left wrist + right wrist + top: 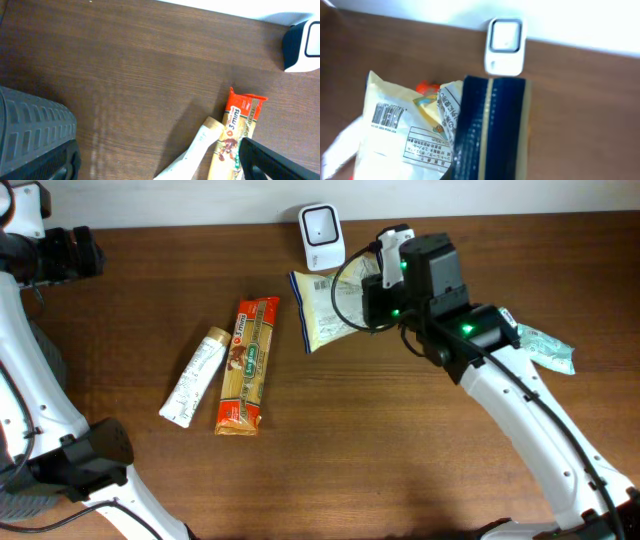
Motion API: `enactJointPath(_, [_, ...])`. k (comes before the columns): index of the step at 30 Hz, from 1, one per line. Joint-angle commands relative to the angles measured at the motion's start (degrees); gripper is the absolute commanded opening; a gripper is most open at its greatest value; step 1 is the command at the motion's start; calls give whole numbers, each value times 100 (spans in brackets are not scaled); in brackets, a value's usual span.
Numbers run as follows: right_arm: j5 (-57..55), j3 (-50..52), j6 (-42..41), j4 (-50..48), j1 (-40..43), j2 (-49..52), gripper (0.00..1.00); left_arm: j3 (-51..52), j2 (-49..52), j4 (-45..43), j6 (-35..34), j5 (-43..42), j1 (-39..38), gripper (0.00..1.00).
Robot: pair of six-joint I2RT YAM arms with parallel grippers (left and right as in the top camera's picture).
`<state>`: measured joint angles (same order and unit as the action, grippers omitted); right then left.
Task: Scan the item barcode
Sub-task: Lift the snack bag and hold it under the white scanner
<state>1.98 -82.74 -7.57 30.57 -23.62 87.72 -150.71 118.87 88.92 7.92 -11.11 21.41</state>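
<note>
While tight on the pale pouch (402, 132), right gripper (492, 87) near the scanner (321, 225); left gripper (156, 145) wide open.

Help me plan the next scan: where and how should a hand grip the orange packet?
Probably from straight above, pinching across the narrow width of the orange packet, toward the end nearer the robot. It lies flat and long. The white tube crowds its left edge at the far end but angles away closer in.
</note>
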Motion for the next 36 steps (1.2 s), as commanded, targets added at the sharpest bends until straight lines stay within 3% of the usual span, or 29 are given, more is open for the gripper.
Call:
enactJointPath(1, [-874, -74, 748, -496, -275, -188, 4, -61, -151, -9, 57, -44, 13, 99])
enactJointPath(6, [-870, -74, 1043, -1375, -273, -192, 4, -61, -151, -9, 57, -44, 13, 99])
enactJointPath(9, [-966, -74, 1880, -2057, -273, 24, 4, -61, -151, -9, 57, -44, 13, 99])
enactJointPath(14, [-2127, -74, 5777, -4345, -273, 1272, 4, -61, -151, -9, 57, -44, 13, 99])
enactJointPath(17, [-2465, -74, 8129, -6299, -273, 2210, 4, -61, -151, -9, 57, -44, 13, 99])
enactJointPath(19, [-2452, -74, 8915, -7825, -273, 2861, 4, -61, -151, -9, 57, -44, 13, 99])
enactJointPath(21, [-2100, -92, 9141, -9112, -210, 3480, 4, -61, -151, -9, 57, -44, 13, 99])
enactJointPath(25, [-1563, -774, 9138, -9248, 79, 4358, 4, -61, -151, -9, 57, -44, 13, 99])
enactJointPath(29, [-1357, -1799, 9134, -7888, 210, 4579, 4, -61, -151, -9, 57, -44, 13, 99])
enactJointPath(36, [-960, -1954, 9141, -7541, 264, 4586, 4, -61, -151, -7, 57, -44, 13, 99])
